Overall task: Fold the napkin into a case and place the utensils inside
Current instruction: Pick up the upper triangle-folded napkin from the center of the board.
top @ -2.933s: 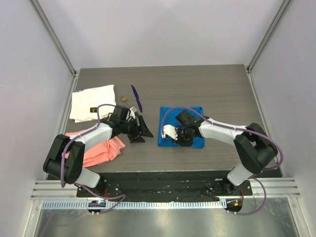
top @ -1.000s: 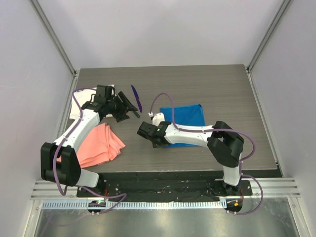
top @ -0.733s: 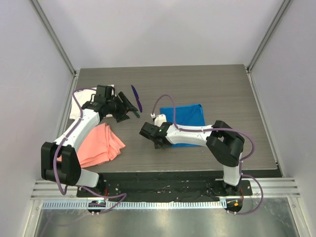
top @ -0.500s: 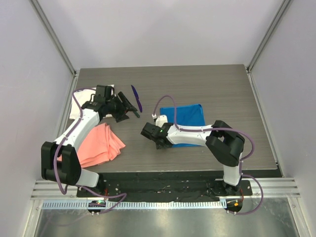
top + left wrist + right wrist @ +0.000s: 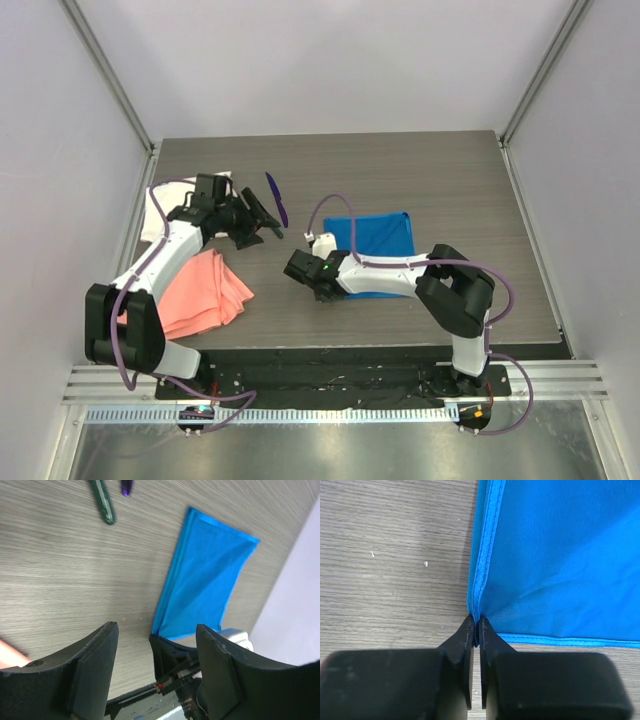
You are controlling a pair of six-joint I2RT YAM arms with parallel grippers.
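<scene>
The bright blue napkin (image 5: 378,240) lies flat right of the table's middle; it also shows in the left wrist view (image 5: 205,575) and the right wrist view (image 5: 560,555). My right gripper (image 5: 318,284) is shut on the napkin's near-left corner (image 5: 475,622), low at the table. The purple utensil (image 5: 276,198) lies at the back left, and the dark green handle (image 5: 272,231) lies beside it; both show in the left wrist view, the green one (image 5: 103,502) and the purple tip (image 5: 126,486). My left gripper (image 5: 258,222) is open and empty, hovering just short of them (image 5: 156,630).
A white cloth (image 5: 158,215) lies at the far left, partly under my left arm. A salmon-pink cloth (image 5: 200,295) lies crumpled at the near left. Grey walls with metal posts close in the table on three sides.
My left arm swung back and left from the table's middle to the utensils. My right gripper moved off the napkin's top to its near-left corner and shut on it. My left gripper is moving now; the right one is still.
</scene>
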